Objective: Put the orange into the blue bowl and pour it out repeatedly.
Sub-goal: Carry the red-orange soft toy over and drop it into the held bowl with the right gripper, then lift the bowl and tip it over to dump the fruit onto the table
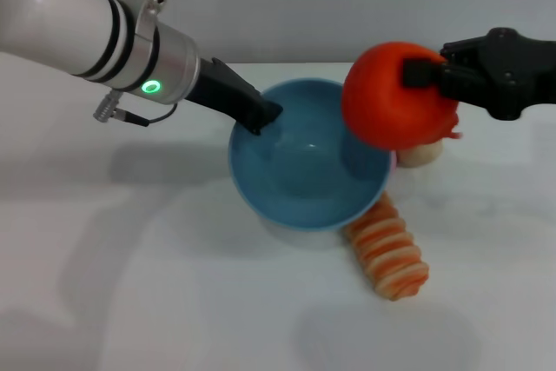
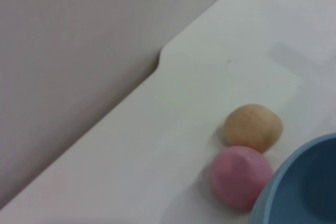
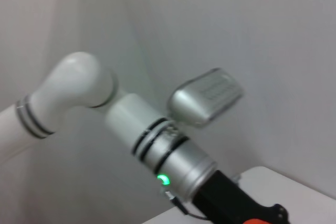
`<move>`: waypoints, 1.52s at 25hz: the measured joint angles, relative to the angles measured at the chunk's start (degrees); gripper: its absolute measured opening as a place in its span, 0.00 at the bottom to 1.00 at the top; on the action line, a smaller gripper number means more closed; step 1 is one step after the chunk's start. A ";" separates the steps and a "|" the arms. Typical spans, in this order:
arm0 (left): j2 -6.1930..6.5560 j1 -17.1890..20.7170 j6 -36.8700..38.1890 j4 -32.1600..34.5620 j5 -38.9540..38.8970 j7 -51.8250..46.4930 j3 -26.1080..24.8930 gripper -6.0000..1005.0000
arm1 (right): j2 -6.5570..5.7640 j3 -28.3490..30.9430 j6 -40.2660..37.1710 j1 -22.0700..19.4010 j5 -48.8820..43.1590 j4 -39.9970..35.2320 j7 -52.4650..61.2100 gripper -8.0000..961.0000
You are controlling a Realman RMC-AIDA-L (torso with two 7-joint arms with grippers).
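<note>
red-orange orange (image 1: 391, 97), light-blue bowl (image 1: 304, 167), orange-and-cream striped roll (image 1: 388, 249), pink ball (image 2: 240, 177)

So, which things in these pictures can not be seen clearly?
- Pale ball: head view, mostly behind the orange.
- Pink ball: head view, hidden behind the blue bowl.
- Left gripper: its jaws, hidden at the bowl's rim.
- Right gripper: right wrist view, off frame.

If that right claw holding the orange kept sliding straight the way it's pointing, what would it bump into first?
Probably the left gripper, which grips the far rim of the blue bowl. The right gripper and orange seem to ride above the bowl, though depth is unclear.
</note>
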 joint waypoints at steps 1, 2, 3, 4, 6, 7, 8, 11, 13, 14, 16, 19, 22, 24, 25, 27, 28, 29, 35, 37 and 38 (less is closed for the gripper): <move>-0.04 -0.08 0.28 0.13 -0.01 -0.16 0.33 0.01 | 0.00 -0.16 0.94 0.24 -0.29 1.24 -0.19 0.09; -0.11 -0.15 0.38 0.17 -0.05 -0.26 0.80 0.01 | 0.00 -0.33 1.99 0.64 -0.79 2.68 -0.33 0.09; -0.17 -0.28 0.45 0.21 -0.11 -0.31 1.44 0.01 | 0.03 -0.41 2.89 1.12 -1.42 4.13 -0.40 0.10; -0.21 -0.35 0.46 0.20 -0.17 -0.33 2.04 0.01 | 0.05 -0.43 3.57 1.50 -1.89 5.03 -0.41 0.10; -0.29 -0.46 0.34 0.21 -0.38 -0.34 3.05 0.01 | 0.10 -0.44 5.19 2.72 -2.82 7.85 -0.49 0.11; -0.34 -0.50 0.12 0.22 -0.50 -0.34 3.50 0.01 | 0.14 -0.45 5.82 3.12 -2.98 8.73 -0.52 0.11; -0.36 -0.50 -0.03 0.22 -0.53 -0.34 3.66 0.01 | 0.25 -0.45 6.70 3.52 -3.04 9.49 -0.54 0.12; -0.43 -0.51 -0.68 -0.08 -0.71 -0.36 4.38 0.01 | 0.46 -0.75 8.32 4.37 -3.06 10.86 -0.55 0.13; -0.43 -0.34 -0.76 -0.28 -0.71 -0.37 4.74 0.01 | 0.34 -1.38 8.64 4.92 -3.08 12.11 -0.56 0.14; -0.43 -0.34 -0.76 -0.28 -0.71 -0.37 4.74 0.01 | 0.29 -1.54 8.63 4.93 -3.09 12.23 -0.57 0.14; -0.37 -0.15 -1.07 -0.29 -0.73 -0.37 4.69 0.01 | 0.29 -1.53 8.57 4.79 -3.09 12.09 -0.57 0.20; -0.28 0.27 -2.31 -0.25 -0.73 -0.37 4.60 0.01 | 0.40 0.03 8.61 3.19 -2.53 10.99 -0.74 0.30; -0.19 1.11 -5.26 -0.27 -0.45 -0.26 4.69 0.01 | 0.39 3.83 9.67 0.61 -1.93 10.16 -3.01 0.39; -0.17 1.69 -7.95 -0.27 -0.44 -0.22 4.71 0.01 | 0.27 7.05 10.43 -1.17 -1.89 10.13 -5.66 0.42; -0.16 1.92 -9.12 -0.29 -0.50 -0.26 4.55 0.01 | 0.21 8.77 10.92 -2.18 -1.88 10.15 -7.04 0.44; -0.16 2.06 -10.78 -0.30 -0.61 -0.34 4.22 0.01 | 0.14 11.36 11.58 -3.80 -1.86 10.30 -9.38 0.48; -0.16 2.06 -10.78 -0.30 -0.61 -0.34 4.22 0.01 | 0.12 12.25 11.76 -4.38 -1.86 10.39 -10.22 0.50; -0.16 2.06 -10.78 -0.30 -0.61 -0.34 4.22 0.01 | 0.13 13.35 11.88 -5.13 -1.85 10.49 -11.60 0.52; -0.15 3.04 -21.98 -0.06 -0.10 0.40 8.52 0.01 | 1.09 19.16 12.67 -8.87 3.67 15.82 -25.93 0.72; -0.09 3.21 -24.11 0.51 1.17 1.77 10.26 0.01 | 0.87 20.14 13.55 -9.94 6.94 20.03 -30.58 0.72; -0.17 3.24 -25.17 0.80 2.54 2.70 10.91 0.01 | 0.82 20.49 14.11 -10.25 7.96 21.47 -32.30 0.72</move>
